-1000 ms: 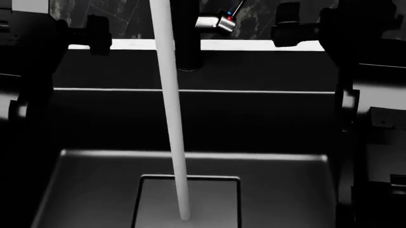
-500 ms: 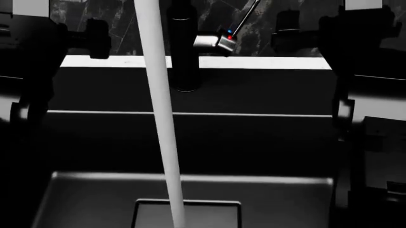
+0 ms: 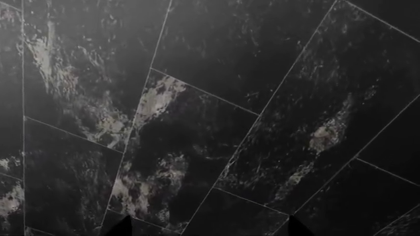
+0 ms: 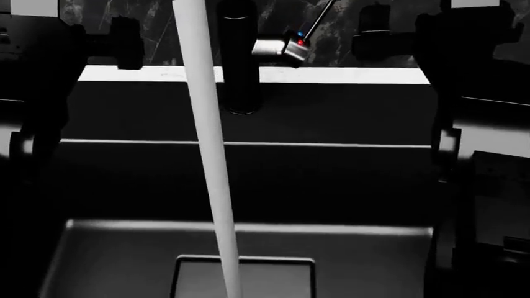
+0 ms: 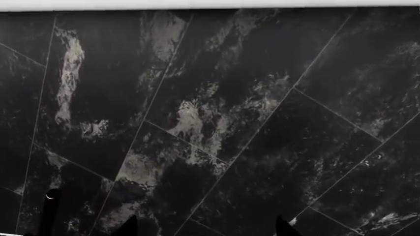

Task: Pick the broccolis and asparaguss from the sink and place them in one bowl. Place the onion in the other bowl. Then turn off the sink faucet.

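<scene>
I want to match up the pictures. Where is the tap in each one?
Head view: the tap stands top centre behind the sink, water running.
Left wrist view: not in it, only the tiled wall.
Right wrist view: not in it.
Shared landmark: the dark marbled tiled wall.

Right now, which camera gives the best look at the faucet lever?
The head view: the silver lever, with its red and blue dots and thin rod handle, juts from the black faucet column to the right of the running water stream. Both wrist views show only dark marbled wall tile, no lever.
</scene>
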Robot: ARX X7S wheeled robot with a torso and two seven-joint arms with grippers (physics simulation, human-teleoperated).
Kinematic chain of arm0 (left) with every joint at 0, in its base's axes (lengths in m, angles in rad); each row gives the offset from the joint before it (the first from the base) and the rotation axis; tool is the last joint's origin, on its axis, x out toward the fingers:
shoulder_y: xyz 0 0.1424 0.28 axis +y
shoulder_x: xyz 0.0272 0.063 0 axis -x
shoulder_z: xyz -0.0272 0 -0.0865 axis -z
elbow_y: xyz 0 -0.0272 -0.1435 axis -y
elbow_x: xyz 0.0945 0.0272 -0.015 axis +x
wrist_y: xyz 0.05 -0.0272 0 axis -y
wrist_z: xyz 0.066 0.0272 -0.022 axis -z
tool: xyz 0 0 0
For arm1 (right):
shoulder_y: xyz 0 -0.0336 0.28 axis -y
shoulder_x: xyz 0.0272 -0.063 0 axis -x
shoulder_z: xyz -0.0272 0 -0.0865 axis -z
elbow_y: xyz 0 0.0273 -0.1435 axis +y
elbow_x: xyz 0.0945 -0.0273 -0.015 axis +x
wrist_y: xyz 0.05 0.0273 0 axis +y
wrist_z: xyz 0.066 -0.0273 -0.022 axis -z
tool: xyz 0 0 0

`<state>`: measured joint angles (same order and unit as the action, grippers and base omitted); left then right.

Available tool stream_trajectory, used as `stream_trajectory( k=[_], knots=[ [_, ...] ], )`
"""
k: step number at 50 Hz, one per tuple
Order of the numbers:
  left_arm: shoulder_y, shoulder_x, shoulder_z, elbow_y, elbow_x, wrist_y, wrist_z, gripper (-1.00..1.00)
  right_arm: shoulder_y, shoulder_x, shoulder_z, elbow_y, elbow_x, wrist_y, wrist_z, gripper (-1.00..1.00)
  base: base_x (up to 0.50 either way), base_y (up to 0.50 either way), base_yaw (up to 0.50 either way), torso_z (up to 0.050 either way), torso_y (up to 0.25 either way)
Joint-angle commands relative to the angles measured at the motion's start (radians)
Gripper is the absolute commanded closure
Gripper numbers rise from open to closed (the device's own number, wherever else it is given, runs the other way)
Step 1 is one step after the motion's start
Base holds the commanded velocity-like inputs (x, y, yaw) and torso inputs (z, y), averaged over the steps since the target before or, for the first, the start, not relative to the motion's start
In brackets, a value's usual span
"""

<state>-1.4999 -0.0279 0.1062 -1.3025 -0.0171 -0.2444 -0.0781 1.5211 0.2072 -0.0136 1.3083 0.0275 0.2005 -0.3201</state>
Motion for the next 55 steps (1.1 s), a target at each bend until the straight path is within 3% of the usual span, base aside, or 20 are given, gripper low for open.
stream_trajectory(
  k=[1, 35, 55],
  knots=[
    [-0.003, 0.013, -0.006, -0.006, 0.009, 0.027, 0.022, -1.00, 0.000, -0.013, 0.034, 0.000, -0.004, -0.027, -0.011, -1.00, 0.00, 0.00, 0.00, 0.015, -0.117],
    [-0.030, 0.001, 0.007, -0.006, 0.010, 0.020, 0.020, -1.00, 0.040, -0.046, 0.150, 0.000, -0.014, -0.048, -0.016, -1.00, 0.00, 0.00, 0.00, 0.015, -0.116],
    [-0.017, -0.008, -0.017, -0.006, 0.011, 0.027, 0.021, -1.00, 0.027, -0.098, 0.170, 0.000, -0.034, -0.094, -0.023, -1.00, 0.00, 0.00, 0.00, 0.003, -0.007]
  ],
)
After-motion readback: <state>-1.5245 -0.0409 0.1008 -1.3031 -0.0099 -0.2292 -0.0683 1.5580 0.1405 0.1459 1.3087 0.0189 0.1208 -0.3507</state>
